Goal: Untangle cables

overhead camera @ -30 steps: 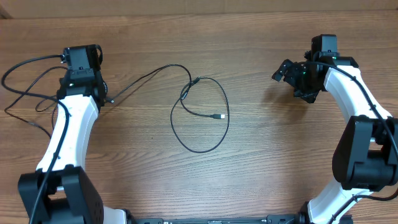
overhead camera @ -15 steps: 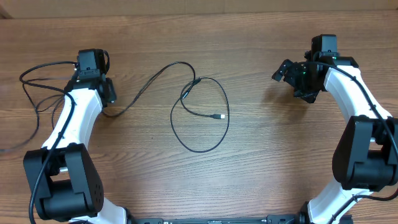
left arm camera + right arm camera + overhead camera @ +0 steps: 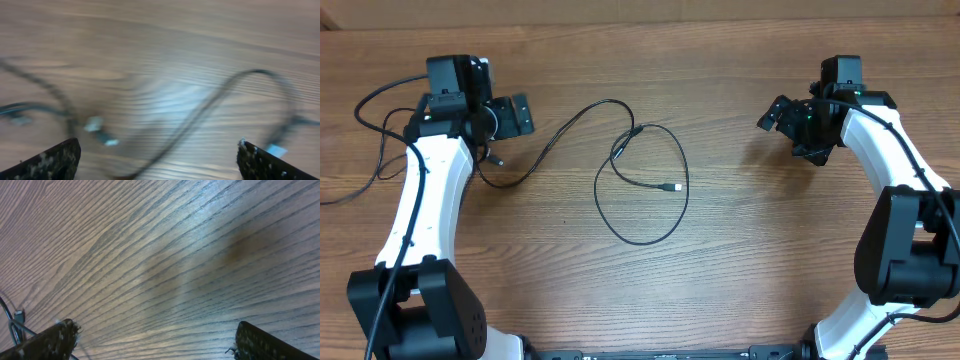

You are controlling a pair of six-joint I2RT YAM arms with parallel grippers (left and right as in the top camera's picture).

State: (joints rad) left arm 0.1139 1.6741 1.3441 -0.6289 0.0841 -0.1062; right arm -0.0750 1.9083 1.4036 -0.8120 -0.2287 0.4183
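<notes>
Brown wood-grain table [image 3: 740,260] fills every view. At its far left, thin black cables [image 3: 368,97] lie in loose, crossing curves beside and behind the left arm [image 3: 420,210]. That arm's white link rises from its base at the near edge to a wrist near the far left corner, where it turns so the left gripper [image 3: 520,115] points mostly down at the table. Its wrist view is blurred, but the fingertips [image 3: 55,160] sit in the bottom corners, so the jaws are wide apart with nothing held. Below them a cord [image 3: 225,95] snakes across the wood, and a pale plug end [image 3: 97,130] lies to the left. From just beside this gripper one cord [image 3: 552,135] climbs rightward and drops into a big loop [image 3: 640,243] at the middle of the table, well apart from both grippers. A silver plug [image 3: 668,187] rests inside the loop. Bare wood lies between the loop and the right gripper [image 3: 772,112], which points left from a bent wrist. The right arm [image 3: 880,150] sweeps up from its base at the near right edge. Its wrist view shows the fingertips [image 3: 255,340] in the bottom corners, jaws spread wide over bare grain and gripping nothing. A bit of cable and a small plug show at the left edge of that view.
</notes>
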